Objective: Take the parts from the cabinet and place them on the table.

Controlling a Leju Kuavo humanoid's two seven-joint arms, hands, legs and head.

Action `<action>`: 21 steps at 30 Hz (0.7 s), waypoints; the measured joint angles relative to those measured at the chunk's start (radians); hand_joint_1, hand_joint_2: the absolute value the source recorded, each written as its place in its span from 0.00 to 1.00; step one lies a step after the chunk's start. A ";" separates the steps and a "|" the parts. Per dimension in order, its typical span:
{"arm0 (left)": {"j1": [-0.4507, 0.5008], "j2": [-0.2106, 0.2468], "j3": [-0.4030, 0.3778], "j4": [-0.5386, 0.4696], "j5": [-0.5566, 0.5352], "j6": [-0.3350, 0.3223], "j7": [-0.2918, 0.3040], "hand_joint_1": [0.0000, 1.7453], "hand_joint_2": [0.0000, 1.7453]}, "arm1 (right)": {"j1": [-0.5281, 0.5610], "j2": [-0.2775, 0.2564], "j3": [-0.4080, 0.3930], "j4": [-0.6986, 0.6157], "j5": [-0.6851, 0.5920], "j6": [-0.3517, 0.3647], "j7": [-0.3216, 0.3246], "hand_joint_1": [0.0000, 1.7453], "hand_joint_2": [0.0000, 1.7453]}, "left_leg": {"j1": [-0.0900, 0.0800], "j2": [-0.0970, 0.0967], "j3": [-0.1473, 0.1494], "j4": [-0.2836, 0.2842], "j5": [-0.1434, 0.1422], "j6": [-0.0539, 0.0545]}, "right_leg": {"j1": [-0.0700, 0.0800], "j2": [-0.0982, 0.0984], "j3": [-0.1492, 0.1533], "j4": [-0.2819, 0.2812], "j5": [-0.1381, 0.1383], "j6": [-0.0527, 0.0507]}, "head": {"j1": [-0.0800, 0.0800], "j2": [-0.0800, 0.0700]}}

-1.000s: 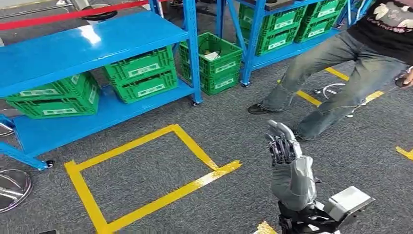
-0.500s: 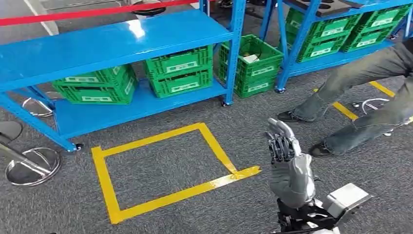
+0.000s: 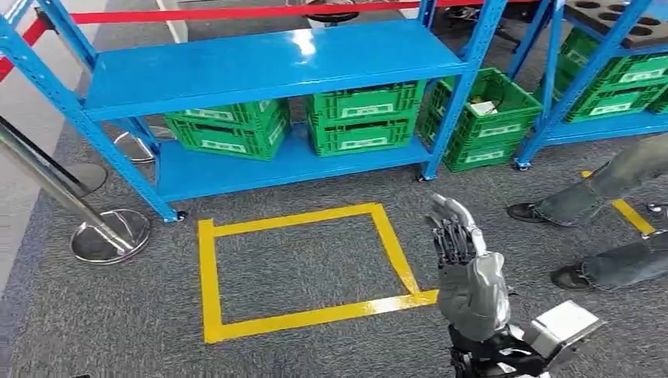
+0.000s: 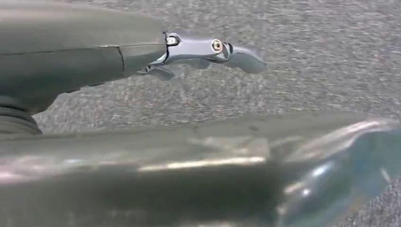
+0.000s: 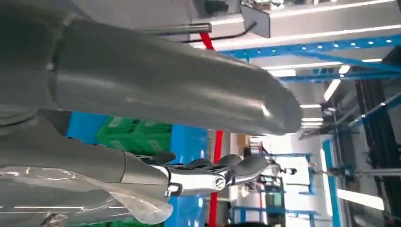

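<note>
Right hand point(image 3: 457, 232) raised, fingers straight, grasping nothing. Left hand point(image 4: 208, 49) hangs over carpet, fingers out, empty. Ahead: yellow square point(image 3: 303, 272), then blue rack point(image 3: 268, 63) with green bins point(image 3: 362, 118). Parts presumably inside, a white item visible in the open one. Nothing picked; whole task remains.

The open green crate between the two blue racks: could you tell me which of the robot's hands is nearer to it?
Right. The right hand is raised on the near side of the green crate; the left hand hangs low over carpet.
</note>
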 joint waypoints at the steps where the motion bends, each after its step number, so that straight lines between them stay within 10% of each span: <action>1: 0.005 0.000 0.001 0.000 0.000 0.000 0.000 0.00 0.00 | -0.002 0.000 0.000 0.000 0.000 0.000 0.000 0.00 0.00 | 0.004 -0.012 -0.002 -0.004 0.004 -0.007 | 0.004 -0.010 0.001 0.002 0.001 -0.006 | 0.000 0.000; 2: 0.007 0.000 0.002 0.000 0.000 0.000 0.001 0.00 0.00 | -0.004 0.000 0.000 0.000 0.000 0.000 0.000 0.00 0.00 | 0.004 -0.023 -0.005 -0.004 0.006 -0.013 | 0.003 -0.021 0.003 0.000 0.004 -0.011 | 0.000 0.000; 4: 0.007 -0.001 0.005 -0.003 0.000 0.000 0.002 0.00 0.00 | -0.004 0.000 -0.001 0.000 0.000 0.001 0.000 0.00 0.00 | -0.004 0.055 -0.016 0.033 -0.022 -0.021 | -0.004 -0.050 0.009 -0.007 0.005 -0.025 | -0.008 0.000; 6: 0.002 -0.002 0.005 -0.003 -0.001 -0.001 0.003 0.00 0.00 | -0.001 0.000 -0.001 0.000 -0.001 0.002 0.000 0.00 0.00 | -0.001 0.103 -0.085 0.178 -0.099 -0.029 | 0.000 -0.081 0.011 -0.007 0.002 -0.032 | -0.015 0.000; 8: 0.001 -0.003 0.006 -0.003 -0.002 -0.002 0.004 0.00 0.00 | -0.001 0.000 -0.001 0.000 -0.001 0.003 0.000 0.00 0.00 | 0.001 0.111 -0.150 0.315 -0.146 -0.032 | 0.002 -0.113 0.011 -0.007 -0.002 -0.034 | -0.015 0.000; 11: 0.005 -0.003 0.010 -0.003 -0.002 -0.002 0.004 0.00 0.00 | -0.001 0.000 -0.001 0.000 -0.002 0.003 0.000 0.00 0.00 | 0.001 0.120 -0.078 0.179 -0.049 -0.024 | 0.005 -0.152 0.022 -0.007 -0.010 -0.031 | -0.015 0.000; 12: 0.005 -0.003 0.010 -0.004 -0.002 -0.002 0.004 0.00 0.00 | -0.002 0.000 -0.001 0.000 -0.002 0.003 0.000 0.00 0.00 | -0.003 0.146 -0.029 0.085 -0.006 -0.016 | 0.006 -0.163 0.029 -0.007 -0.014 -0.030 | -0.015 0.000; 13: 0.004 -0.003 0.011 -0.006 -0.003 -0.002 0.004 0.00 0.00 | -0.002 0.000 -0.001 0.000 -0.002 0.003 0.000 0.00 0.00 | -0.013 0.208 0.006 0.017 -0.002 -0.005 | 0.008 -0.174 0.034 -0.008 -0.018 -0.027 | -0.015 0.000; 14: 0.000 -0.003 0.011 -0.007 -0.003 -0.003 0.004 0.00 0.00 | -0.001 0.000 -0.002 0.000 -0.003 0.003 -0.001 0.00 0.00 | -0.023 0.222 0.013 0.001 -0.012 0.000 | 0.017 -0.183 0.034 -0.004 -0.024 -0.020 | -0.016 0.000; 17: 0.003 -0.003 0.013 -0.008 -0.003 -0.003 0.004 0.00 0.00 | -0.005 0.000 0.000 0.000 -0.003 0.004 0.000 0.00 0.00 | -0.023 0.186 0.001 0.004 -0.011 0.008 | 0.018 -0.218 0.043 -0.014 -0.025 -0.010 | -0.015 0.000; 18: 0.003 -0.004 0.014 -0.008 -0.003 -0.003 0.004 0.00 0.00 | -0.006 0.000 0.000 -0.001 -0.003 0.005 0.000 0.00 0.00 | -0.014 0.174 0.012 -0.010 -0.004 0.016 | 0.018 -0.218 0.048 -0.014 -0.033 0.000 | -0.016 0.000; 20: 0.003 -0.003 0.015 -0.011 -0.004 -0.003 0.004 0.00 0.00 | -0.009 0.000 0.000 -0.002 -0.003 0.004 -0.002 0.00 0.00 | -0.007 0.158 0.013 -0.014 -0.001 0.025 | 0.011 -0.108 0.013 0.056 -0.080 0.007 | -0.008 0.000; 21: -0.001 -0.003 0.015 -0.013 -0.004 -0.003 0.004 0.00 0.00 | -0.007 0.000 0.000 -0.002 -0.004 0.004 0.000 0.00 0.00 | -0.006 0.149 0.012 -0.014 -0.002 0.029 | 0.009 -0.088 -0.028 0.140 -0.119 0.010 | -0.004 0.000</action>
